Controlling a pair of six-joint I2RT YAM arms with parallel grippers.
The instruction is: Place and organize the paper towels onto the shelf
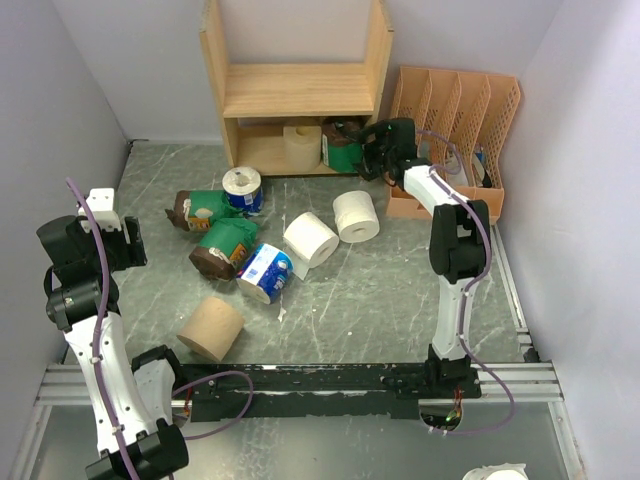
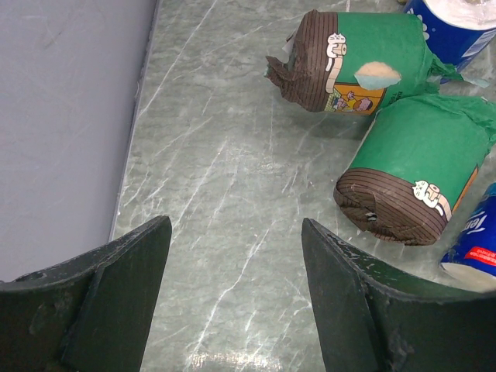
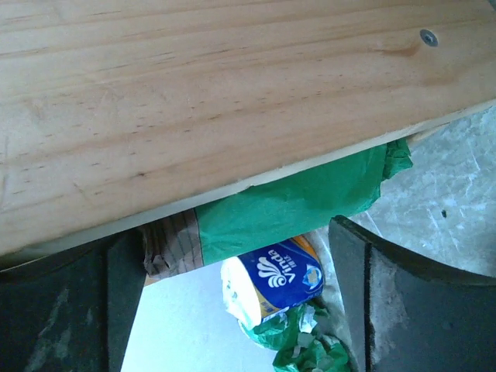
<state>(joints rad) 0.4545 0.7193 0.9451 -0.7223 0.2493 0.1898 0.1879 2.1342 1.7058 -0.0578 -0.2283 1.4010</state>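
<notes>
**STATUS: RIGHT CLAW AT SHELF, LEFT CLAW OVER DESK**

**Top external view.** The shelf stands at the far edge of the desk, with a peach file organizer just to its right. The lower tier holds a pale roll and a green-wrapped roll. The right claw sits at the green-wrapped roll. Seven loose rolls lie on the desk in front of the shelf.

**Left wrist view.** The left claw is open and empty above bare desk. Two green rolls lie on their sides ahead and to the right.

**Right wrist view.** The right claw has its jaws spread wide. The green-wrapped roll lies just past the fingertips, under the shelf board. A blue-and-white roll shows beyond.
</notes>
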